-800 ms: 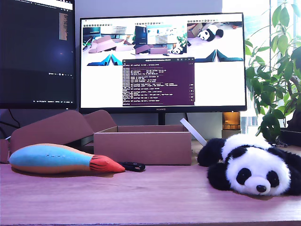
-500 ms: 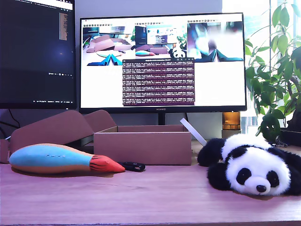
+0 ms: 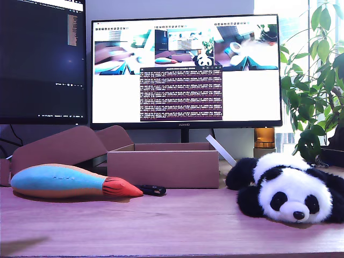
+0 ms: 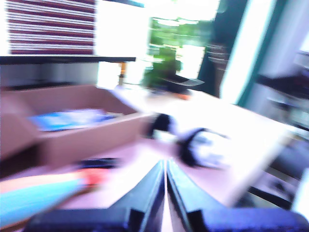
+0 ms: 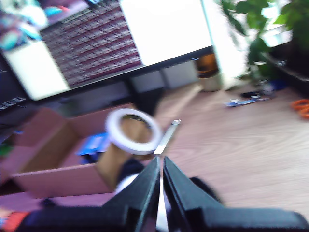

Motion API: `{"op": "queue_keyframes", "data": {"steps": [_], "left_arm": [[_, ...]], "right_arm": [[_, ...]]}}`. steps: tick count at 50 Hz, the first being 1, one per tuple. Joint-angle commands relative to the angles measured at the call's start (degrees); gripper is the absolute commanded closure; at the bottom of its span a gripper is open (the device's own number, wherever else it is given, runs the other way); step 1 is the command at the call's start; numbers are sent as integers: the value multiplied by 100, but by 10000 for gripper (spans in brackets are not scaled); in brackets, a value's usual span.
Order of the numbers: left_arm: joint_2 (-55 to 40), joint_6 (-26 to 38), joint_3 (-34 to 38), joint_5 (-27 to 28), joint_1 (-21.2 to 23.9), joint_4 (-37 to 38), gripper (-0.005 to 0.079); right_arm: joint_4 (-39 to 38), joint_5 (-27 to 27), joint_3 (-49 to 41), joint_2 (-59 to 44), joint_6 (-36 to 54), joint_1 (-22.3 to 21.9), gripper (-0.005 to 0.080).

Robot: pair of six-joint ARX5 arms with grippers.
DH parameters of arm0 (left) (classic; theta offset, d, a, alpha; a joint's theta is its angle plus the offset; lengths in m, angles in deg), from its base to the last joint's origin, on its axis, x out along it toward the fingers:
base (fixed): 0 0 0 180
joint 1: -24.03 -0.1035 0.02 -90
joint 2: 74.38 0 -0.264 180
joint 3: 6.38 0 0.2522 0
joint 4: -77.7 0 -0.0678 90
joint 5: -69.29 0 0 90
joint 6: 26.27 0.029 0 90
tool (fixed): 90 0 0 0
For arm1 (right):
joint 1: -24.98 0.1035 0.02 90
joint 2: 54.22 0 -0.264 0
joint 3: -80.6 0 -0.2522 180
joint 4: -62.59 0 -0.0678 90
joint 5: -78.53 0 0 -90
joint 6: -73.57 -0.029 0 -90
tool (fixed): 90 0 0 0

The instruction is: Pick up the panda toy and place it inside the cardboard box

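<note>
The panda toy point(image 3: 287, 191) lies belly-down on the desk point(image 3: 177, 220) at the exterior view's right, its face toward the camera and its black limbs spread out on the wood. Just beside it, toward the exterior view's left, stands the cardboard box point(image 3: 163, 165), open on top, with a white ring leaning at the side nearest the panda; the two are close but I cannot tell whether they touch. A blue, orange and red plush fish point(image 3: 70, 181) rests on the desk at the exterior view's left, in front of a larger folded cardboard piece point(image 3: 64, 146), and a small black object point(image 3: 152, 189) sits between the fish's red end and the box front. Behind everything a monitor point(image 3: 185, 70) shows a terminal window, and a leafy plant point(image 3: 317, 80) fills the exterior view's right edge. Neither arm shows in the exterior view. My first gripper point(image 4: 165, 191) has its jaws pressed together with nothing between them — its blurred view takes in the box, the fish and the panda beyond. My second gripper point(image 5: 161, 186) is likewise closed and empty, with a white ring point(image 5: 133, 131) near the box ahead of it.
</note>
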Motion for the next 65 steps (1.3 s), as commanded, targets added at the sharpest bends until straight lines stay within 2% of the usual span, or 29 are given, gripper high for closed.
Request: {"op": "queue_keyframes", "data": {"steps": [1,14,21,25,33,44,50,56,58,60,64,65], "left_arm": [[55,55,87,-7,278,-48,760],[-212,579,87,-555,1427,9,756],[-599,782,87,-970,1886,-28,756],[-793,809,87,-1145,2065,-92,756],[-1005,883,87,-1248,2247,-177,756],[-1005,986,87,-1263,2271,-173,756],[-1005,997,87,-1272,2271,-173,756],[-1005,994,87,-1272,2271,-170,756],[-1005,994,87,-1272,2271,-170,756],[-1005,994,87,-1272,2271,-170,756],[-1003,994,87,-1270,2271,-170,756],[-1005,994,87,-1270,2271,-170,756]], "right_arm": [[72,-22,9,-68,-114,109,765],[894,127,721,-782,-164,501,765],[1333,173,1504,-1569,-240,627,765],[1829,179,2059,-2229,-461,695,765],[3108,173,3309,-3622,-595,815,765],[4784,177,4795,-5390,-595,931,765],[5346,173,5351,-6135,-590,977,765],[5510,146,5700,-6669,-595,1093,761],[5510,61,5783,-6813,-595,1128,728],[5506,-50,5838,-6942,-595,1174,661],[5539,-286,5917,-7197,-601,1272,449],[5532,-356,5921,-7259,-612,1290,359]]}}
